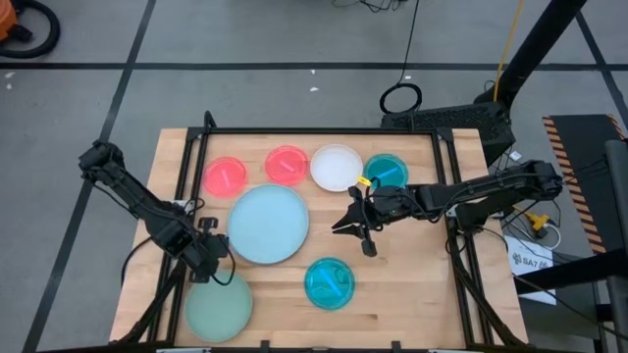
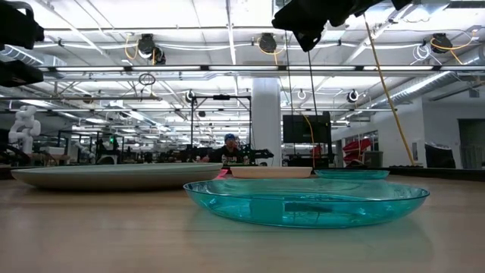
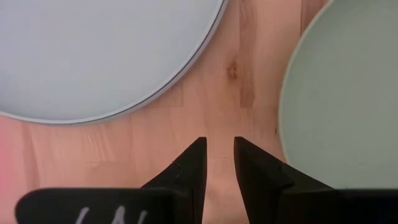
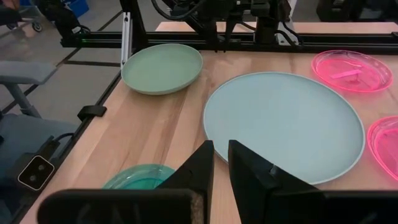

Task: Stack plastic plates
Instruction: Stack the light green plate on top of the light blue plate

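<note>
Flat on the wood lie two pink-red plates (image 1: 227,176) (image 1: 287,165), a white plate (image 1: 337,167) and a teal plate (image 1: 386,172) along the far side. A large pale blue plate (image 1: 268,224) is in the middle, a second teal plate (image 1: 329,282) is nearer, and a pale green plate (image 1: 218,306) is at the near left. No separate grey plate shows; a dark line runs under the pale blue plate's rim (image 3: 186,74). My left gripper (image 3: 219,149) hovers partly open between the pale blue and pale green plates. My right gripper (image 4: 221,152) hangs slightly open, right of the pale blue plate.
A black frame (image 1: 324,130) borders the table's far, left and right sides. Bare wood (image 1: 422,284) lies at the near right. In the low view the near teal plate (image 2: 303,201) fills the foreground, with the pale green plate (image 2: 106,176) to its left.
</note>
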Action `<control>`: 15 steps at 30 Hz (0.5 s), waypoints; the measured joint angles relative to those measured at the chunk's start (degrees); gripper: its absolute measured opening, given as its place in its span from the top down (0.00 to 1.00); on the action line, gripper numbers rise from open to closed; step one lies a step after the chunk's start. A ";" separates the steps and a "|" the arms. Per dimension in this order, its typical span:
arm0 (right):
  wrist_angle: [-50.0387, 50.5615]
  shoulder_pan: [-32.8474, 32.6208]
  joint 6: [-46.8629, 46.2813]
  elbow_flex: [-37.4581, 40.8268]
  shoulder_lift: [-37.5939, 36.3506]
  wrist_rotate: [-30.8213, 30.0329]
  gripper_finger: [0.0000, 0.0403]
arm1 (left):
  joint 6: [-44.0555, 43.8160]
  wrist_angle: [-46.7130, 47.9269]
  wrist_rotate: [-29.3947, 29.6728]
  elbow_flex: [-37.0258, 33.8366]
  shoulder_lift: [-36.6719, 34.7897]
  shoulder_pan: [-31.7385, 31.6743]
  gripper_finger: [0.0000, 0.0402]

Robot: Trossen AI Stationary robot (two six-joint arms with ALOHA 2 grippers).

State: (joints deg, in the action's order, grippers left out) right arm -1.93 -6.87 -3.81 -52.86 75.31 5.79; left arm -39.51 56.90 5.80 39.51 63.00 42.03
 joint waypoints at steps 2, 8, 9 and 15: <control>0.00 0.00 0.00 0.00 0.00 0.01 0.89 | -0.21 0.00 0.00 0.00 0.00 0.37 0.78; 0.00 0.00 0.00 0.00 0.00 0.01 0.89 | -1.22 0.00 -0.28 0.00 0.00 1.08 0.78; 0.00 0.00 0.00 0.00 0.00 0.01 0.89 | -1.30 -0.01 -0.69 0.00 0.00 1.23 0.78; 0.00 0.00 0.15 0.00 0.00 0.01 0.89 | -2.88 0.00 -3.32 0.00 0.00 2.10 0.78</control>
State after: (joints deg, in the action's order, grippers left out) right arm -1.93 -6.87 -3.66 -52.86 75.31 5.80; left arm -42.39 56.90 2.48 39.51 63.00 44.13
